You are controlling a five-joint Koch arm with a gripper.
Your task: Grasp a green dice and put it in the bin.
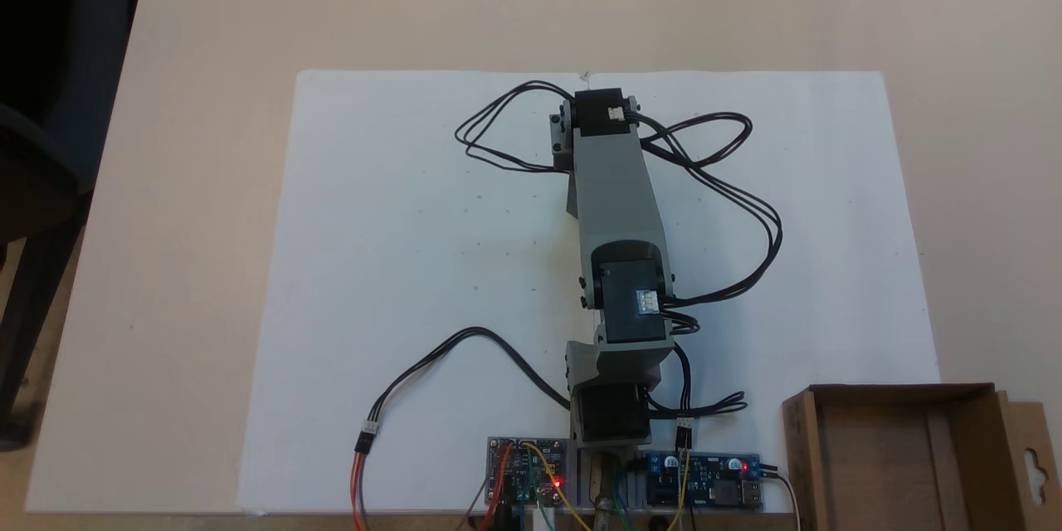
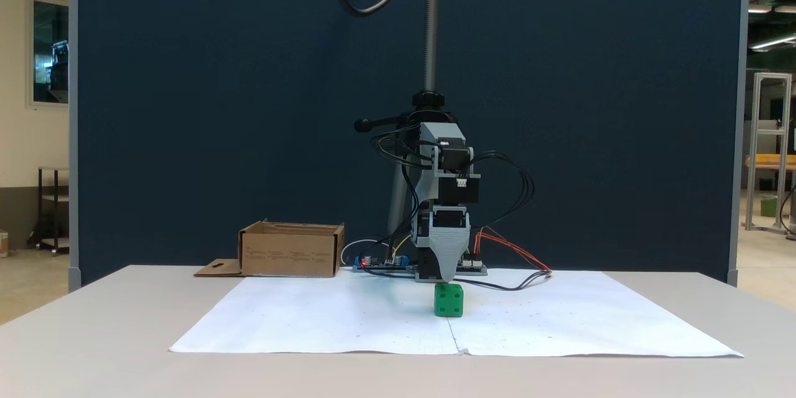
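The green dice (image 2: 449, 300) stands on the white paper sheet (image 2: 348, 323), near its front middle in a fixed view. My grey gripper (image 2: 444, 280) points straight down, its tip just above the dice's top face or touching it. Only one tapered jaw faces this camera, so its opening does not show. From above, the stretched-out arm (image 1: 614, 191) covers the dice and the jaws. The bin, a brown cardboard box, stands beside the arm's base at the lower right (image 1: 801, 465) and at the back left (image 2: 291, 255), with its flap lying flat.
Circuit boards (image 1: 527, 465) (image 1: 705, 481) with lit red LEDs flank the arm's base. Black cable loops (image 1: 730, 182) spread over the paper on both sides of the arm. A camera pole (image 2: 430, 25) rises behind the base, in front of a dark blue partition (image 2: 217, 106).
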